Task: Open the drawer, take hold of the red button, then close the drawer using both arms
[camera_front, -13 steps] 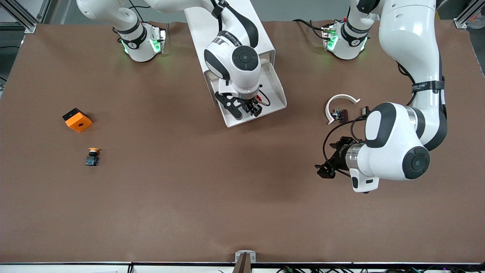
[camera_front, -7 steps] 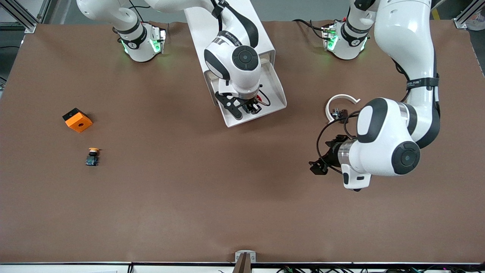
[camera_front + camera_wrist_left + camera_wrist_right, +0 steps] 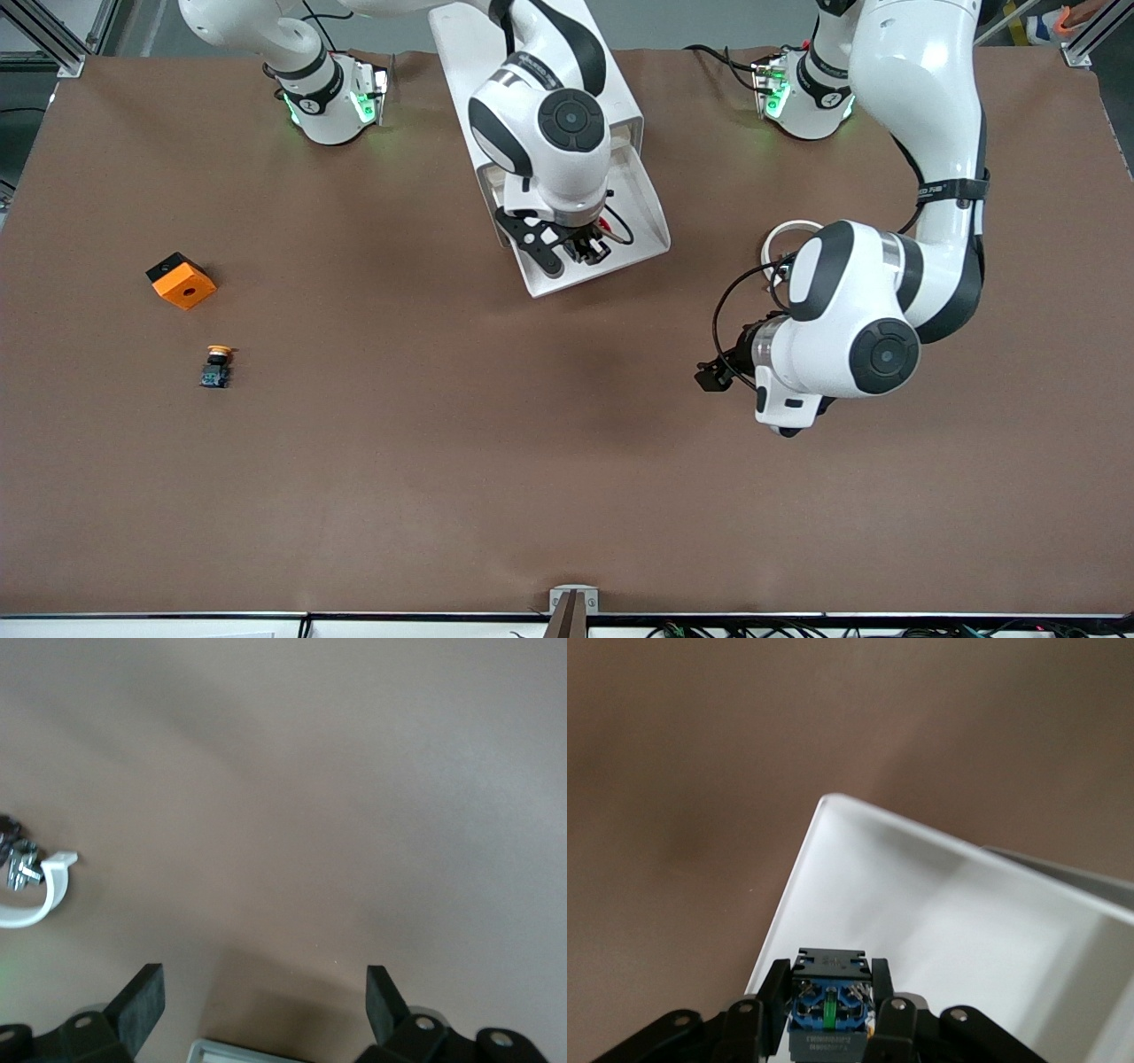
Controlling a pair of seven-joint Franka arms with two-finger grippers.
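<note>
Right gripper (image 3: pixel 589 251) hanging over the open drawer (image 3: pixel 642 232), fingers (image 3: pixel 888 1014) pinching shut on the button (image 3: pixel 828 1005). Showing only a sliver of the button's red cap (image 3: pixel 606 226) in the front view, the rest hiding under the wrist. Showing the button's blue-and-black underside with metal contacts in the right wrist view, cut off at the frame edge. Drawer being smooth white plastic, a shallow tray with thin upright walls and rounded corners, jutting from a white cabinet (image 3: pixel 469 53) at the robots' edge of the bench; cabinet top mostly hiding under the right arm.

Left gripper (image 3: pixel 713 374) hovering over bare bench toward the left arm's end, fingers (image 3: pixel 142 1003) standing wide apart, gripping nothing. Only a black tip peeking out from the bulky white wrist in the front view; finger bases cut off in the left wrist view.

Lying partly hidden under the left arm: a white C-shaped ring (image 3: pixel 787 232) (image 3: pixel 44 899) with small metal hardware at its end, too small to make out.

Sitting near the right arm's end of the matte brown bench (image 3: pixel 443 461): an orange block (image 3: pixel 182 281) with a round hole and a dark face, and, nearer the camera, a yellow-capped button (image 3: pixel 215 366) lying on its side.
</note>
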